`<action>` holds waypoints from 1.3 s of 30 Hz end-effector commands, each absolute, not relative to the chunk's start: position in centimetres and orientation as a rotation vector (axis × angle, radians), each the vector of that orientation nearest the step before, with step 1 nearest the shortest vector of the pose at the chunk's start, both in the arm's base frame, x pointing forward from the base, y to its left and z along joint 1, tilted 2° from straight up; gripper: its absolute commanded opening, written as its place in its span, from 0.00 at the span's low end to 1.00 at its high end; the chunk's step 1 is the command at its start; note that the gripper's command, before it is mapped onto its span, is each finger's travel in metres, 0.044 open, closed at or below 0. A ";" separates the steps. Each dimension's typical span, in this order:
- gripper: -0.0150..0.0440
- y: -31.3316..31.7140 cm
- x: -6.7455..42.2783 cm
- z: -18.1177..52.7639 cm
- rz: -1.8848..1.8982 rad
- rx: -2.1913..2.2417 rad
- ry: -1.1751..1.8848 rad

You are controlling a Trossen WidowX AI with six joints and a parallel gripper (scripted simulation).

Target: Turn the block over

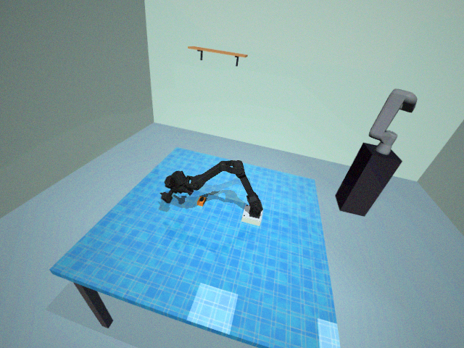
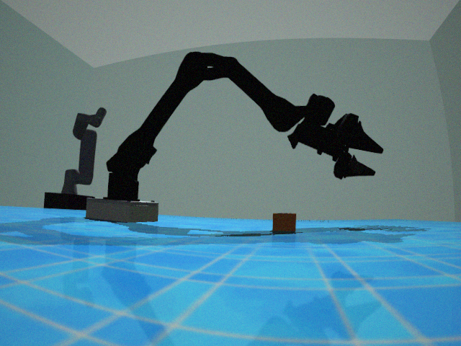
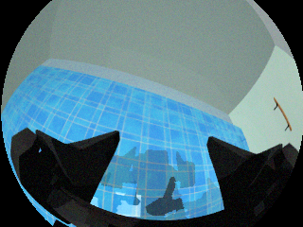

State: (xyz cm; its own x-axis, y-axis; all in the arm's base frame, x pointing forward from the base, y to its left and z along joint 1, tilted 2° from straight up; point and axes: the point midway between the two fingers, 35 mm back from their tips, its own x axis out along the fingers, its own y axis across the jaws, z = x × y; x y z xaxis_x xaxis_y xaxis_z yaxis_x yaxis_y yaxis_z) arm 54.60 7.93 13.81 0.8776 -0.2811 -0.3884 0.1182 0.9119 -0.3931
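Observation:
A small orange block (image 1: 201,201) (image 2: 284,222) rests on the blue checked table (image 1: 225,262) (image 2: 223,282) (image 3: 146,113), between the arm's base and my gripper. A dark spot shows on its upper side in the top view. My gripper (image 1: 164,195) (image 2: 377,162) (image 3: 165,139) is open and empty. It hangs well above the table, tilted downward, off to the side of the block and past it as seen from the base.
The arm's base stands on a pale plate (image 1: 250,219) (image 2: 121,210) near the table's middle. A grey arm on a dark pedestal (image 1: 365,180) (image 2: 83,148) stands off the table. A wooden shelf (image 1: 217,51) (image 3: 284,113) hangs on the far wall.

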 end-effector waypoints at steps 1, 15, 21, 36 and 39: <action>1.00 2.8 49.8 10.2 -0.117 -0.316 0.886; 1.00 -0.9 40.5 9.5 -0.058 -0.126 1.345; 1.00 -1.7 36.3 10.4 -0.047 -0.014 1.518; 1.00 -2.2 36.4 6.9 -0.047 -0.014 1.518; 1.00 -2.2 36.4 6.9 -0.047 -0.014 1.518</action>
State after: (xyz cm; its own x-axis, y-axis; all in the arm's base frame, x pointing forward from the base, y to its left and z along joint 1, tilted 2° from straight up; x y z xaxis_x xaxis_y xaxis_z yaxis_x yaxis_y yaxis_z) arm 36.45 -2.20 7.57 0.0540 -0.0449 -0.9975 0.0204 0.9988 -0.0438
